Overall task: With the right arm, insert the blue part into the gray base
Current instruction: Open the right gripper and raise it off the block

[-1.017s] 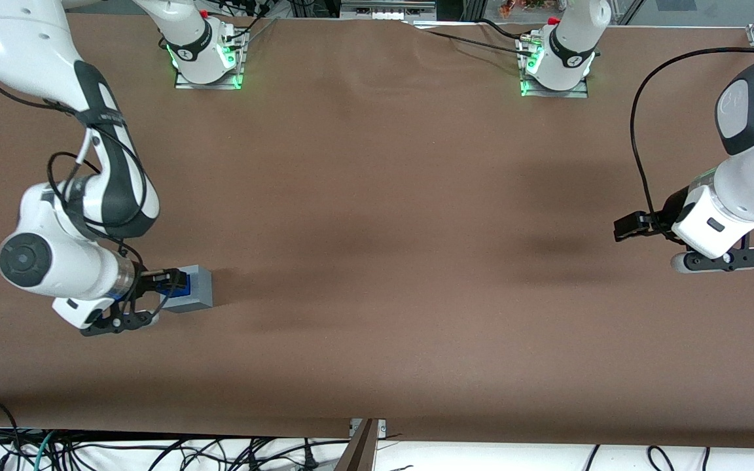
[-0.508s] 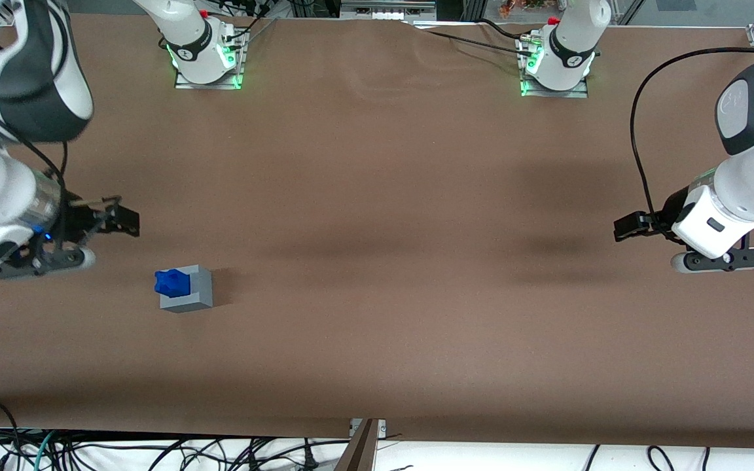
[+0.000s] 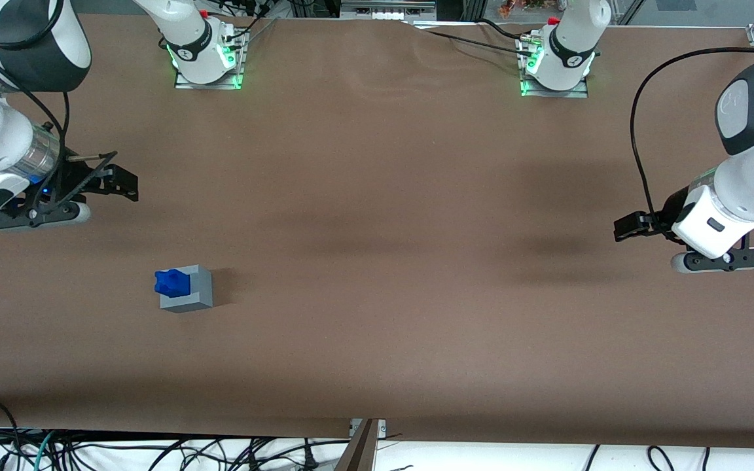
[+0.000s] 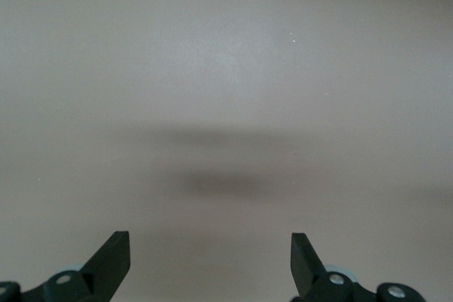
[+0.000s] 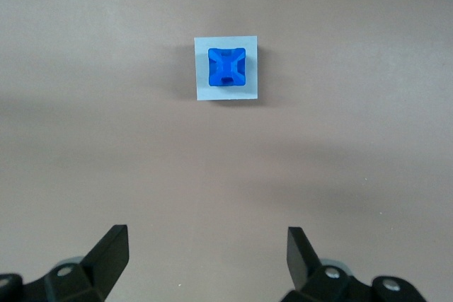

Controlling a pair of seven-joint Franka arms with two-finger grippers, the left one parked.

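Note:
The blue part (image 3: 171, 282) sits in the top of the gray base (image 3: 192, 293), which stands on the brown table at the working arm's end. In the right wrist view the blue part (image 5: 226, 67) fills the square hole of the gray base (image 5: 202, 90). My right gripper (image 3: 122, 183) hangs high above the table, farther from the front camera than the base and well apart from it. It is open and empty, its fingers (image 5: 113, 249) spread wide in the right wrist view.
The brown table cover (image 3: 377, 261) stretches wide toward the parked arm's end. Two arm bases with green lights (image 3: 207, 59) (image 3: 557, 62) stand at the table edge farthest from the front camera. Cables lie below the near edge (image 3: 154, 451).
My right gripper let go of the blue part, left it in the gray base, and rose away from the base. The base and the blue part stayed put.

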